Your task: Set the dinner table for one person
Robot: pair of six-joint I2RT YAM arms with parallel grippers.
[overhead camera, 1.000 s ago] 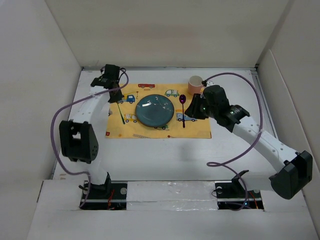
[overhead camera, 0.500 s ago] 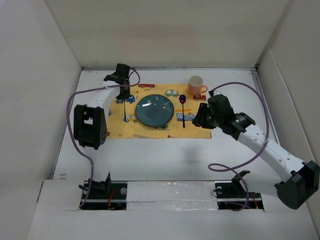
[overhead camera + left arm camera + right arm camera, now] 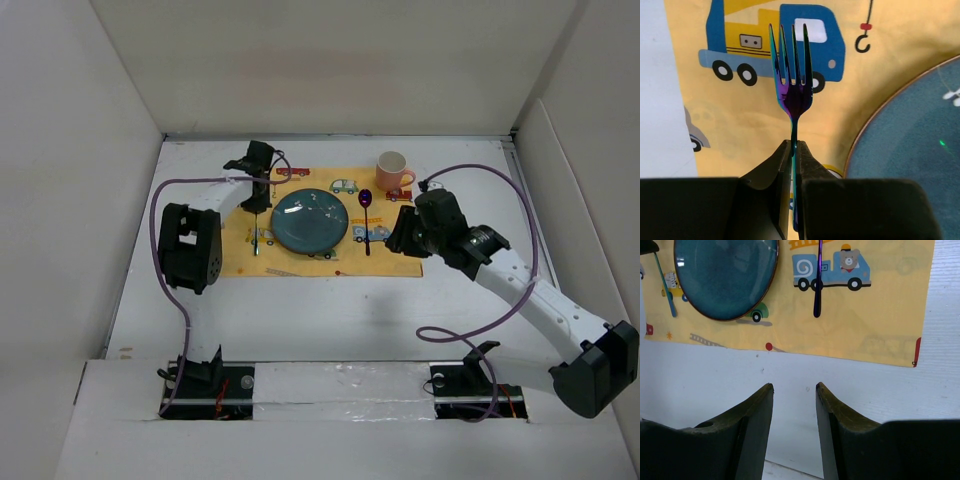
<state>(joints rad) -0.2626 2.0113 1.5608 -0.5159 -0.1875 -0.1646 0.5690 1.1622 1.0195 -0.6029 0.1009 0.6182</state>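
Observation:
The white dinner table [image 3: 330,310] holds a yellow car-print mat [image 3: 395,258] with a teal plate [image 3: 310,220] at its middle. A purple spoon [image 3: 366,215] lies to the right of the plate, and a pink mug [image 3: 392,171] stands at the mat's far right corner. My left gripper [image 3: 258,196] is shut on the handle of an iridescent fork [image 3: 794,90]. It holds the fork over the mat just left of the plate [image 3: 910,140]. My right gripper [image 3: 794,386] is open and empty over bare table near the mat's near right edge.
Pale panels wall the table on the left, far and right sides. Purple cables loop from both arms, one lying on the table at the right [image 3: 470,325]. In the right wrist view the plate [image 3: 725,275], spoon [image 3: 817,285] and fork handle [image 3: 665,287] show.
My left gripper has carried the fork right, from the mat's far left corner to beside the plate. My right gripper drew back from the spoon and mug to the mat's near right.

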